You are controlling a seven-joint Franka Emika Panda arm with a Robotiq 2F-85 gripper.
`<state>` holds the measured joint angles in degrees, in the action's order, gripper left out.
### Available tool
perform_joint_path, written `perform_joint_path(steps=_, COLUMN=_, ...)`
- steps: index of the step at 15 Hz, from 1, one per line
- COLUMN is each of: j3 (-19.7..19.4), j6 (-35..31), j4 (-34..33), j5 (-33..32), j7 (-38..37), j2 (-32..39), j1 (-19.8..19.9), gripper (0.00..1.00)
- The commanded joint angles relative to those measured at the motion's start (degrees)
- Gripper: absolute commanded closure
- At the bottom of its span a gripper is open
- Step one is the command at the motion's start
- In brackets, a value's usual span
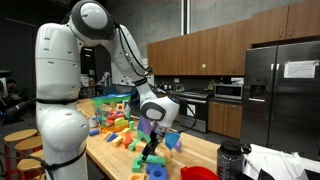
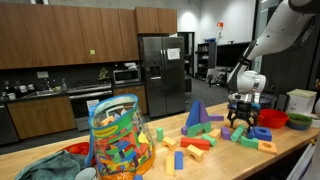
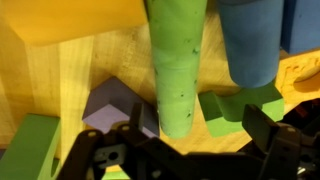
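Hovering low over the blocks on the bench (image 3: 110, 65), the end effector (image 3: 200, 135) is at full spread w/ nothing in it. Both exterior views show it pointing down into the pile (image 1: 152, 140) (image 2: 240, 120).

Step in hand, as I read it: the approach and line-up over one piece, pre-grasp.

That piece is the green cylinder (image 3: 178, 70). It sits directly below the end effector, between the fingers, but off-centre: close to the finger on the wrist view's left, w/ a clear gap to the other one.

A grasp from here would prob. call for:
- a small sideways shift to centre it
- a short drop
- then closing across its round body

Neighbours are tight, so there's little room for error. A blue cylinder (image 3: 250, 40) sits just beside it on the far-finger side. A purple block (image 3: 110, 108) is by the near finger, a flat green block (image 3: 245, 105) is under the open gap, and a yellow block (image 3: 80, 20) lies beyond.

Look of the cylinder: light green, matte, smooth, w/ small dark specks and a rounded end. It's lying flat.
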<state>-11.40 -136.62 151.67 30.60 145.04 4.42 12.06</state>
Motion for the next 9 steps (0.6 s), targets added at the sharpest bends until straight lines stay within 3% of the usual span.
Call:
perform_joint_path(steps=1, j3=0.9, j6=0.7, j4=-1.6, j5=-1.3, j7=-0.5, j2=0.8, j1=0.5, gripper=0.0)
perform_joint_path(steps=9, j3=1.5, j6=2.3, j4=-4.1, j5=-0.1, j7=0.8, j2=2.3, j1=1.1, gripper=0.0)
